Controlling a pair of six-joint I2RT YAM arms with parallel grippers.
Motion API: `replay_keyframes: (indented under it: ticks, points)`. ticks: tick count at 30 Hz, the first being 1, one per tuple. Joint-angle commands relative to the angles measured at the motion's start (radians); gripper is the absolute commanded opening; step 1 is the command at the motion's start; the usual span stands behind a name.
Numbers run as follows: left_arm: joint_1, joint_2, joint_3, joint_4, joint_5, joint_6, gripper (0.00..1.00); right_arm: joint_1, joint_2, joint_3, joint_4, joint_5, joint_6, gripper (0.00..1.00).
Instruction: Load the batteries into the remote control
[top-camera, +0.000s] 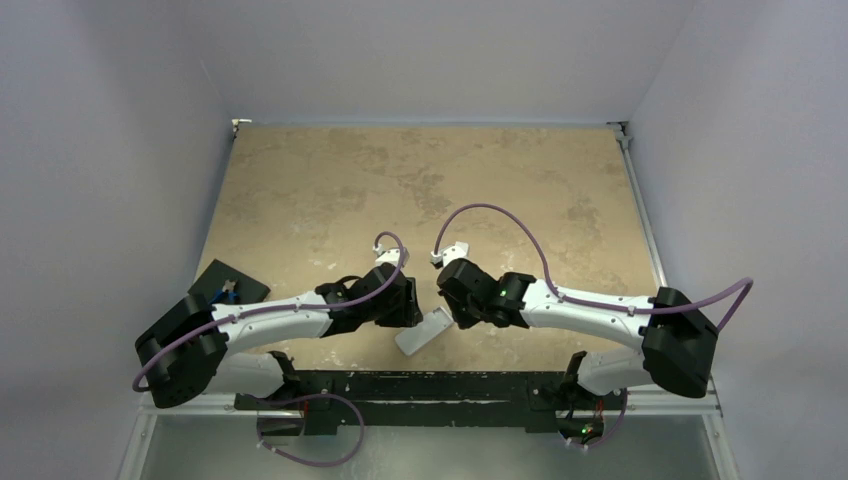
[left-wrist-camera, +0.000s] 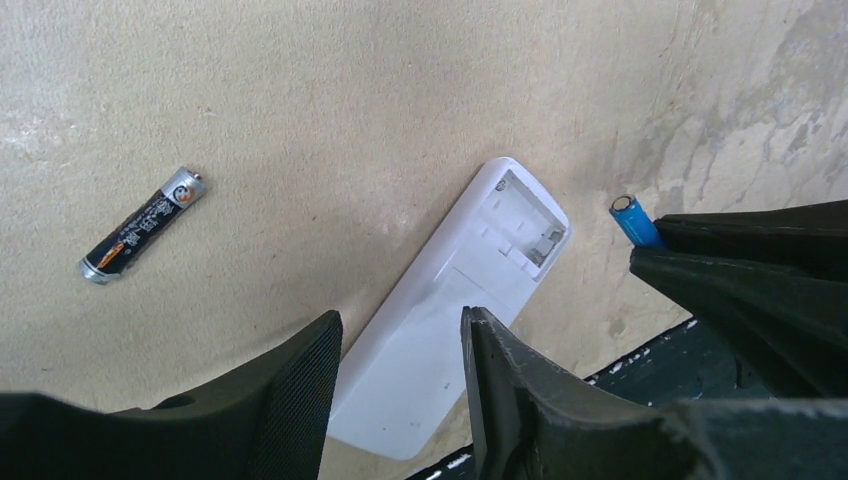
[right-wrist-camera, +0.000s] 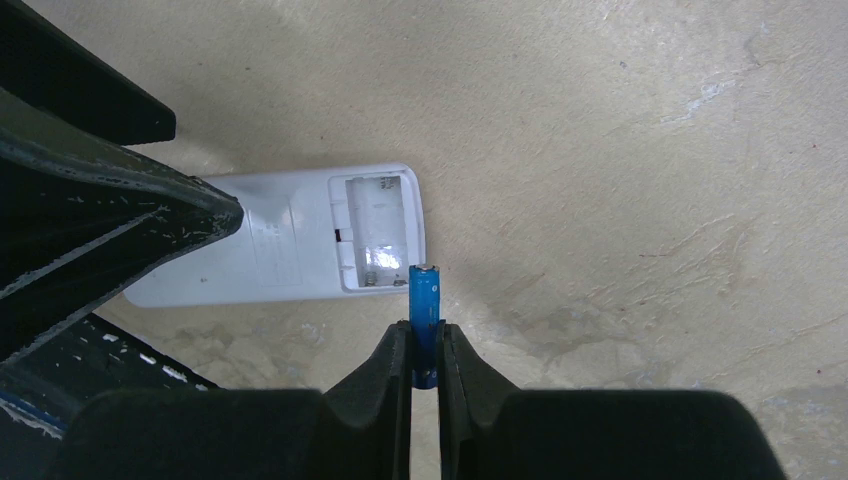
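Insertion of a battery is the step in hand, I judge. At far left the black battery lies loose on the table. My left gripper stands spread astride the remote control, which lies back up with its compartment open. My right gripper pinches the blue battery just beside that compartment; next I must lay it flat and line it up with the contacts

I see mottled tan table filling mid-frame — dark square pad at left edge, small blue-handled tool on it.
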Motion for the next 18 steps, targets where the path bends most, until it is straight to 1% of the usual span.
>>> replay_keyframes:
  ticks: [1,9,16,18]
  points:
    - [0.006,0.007,0.003,0.070,0.015,0.033,0.47,-0.005,0.002,0.042,-0.007,-0.025,-0.026,0.04]
    - [0.006,0.020,-0.066,0.141,0.062,0.008,0.44,-0.013,0.032,0.063,-0.016,-0.043,-0.048,0.05]
    - [0.006,0.037,-0.089,0.155,0.081,0.007,0.42,-0.022,0.058,0.083,-0.028,-0.055,-0.063,0.05]
    - [0.006,0.040,-0.094,0.194,0.092,0.006,0.42,-0.024,0.068,0.089,-0.034,-0.057,-0.068,0.05]
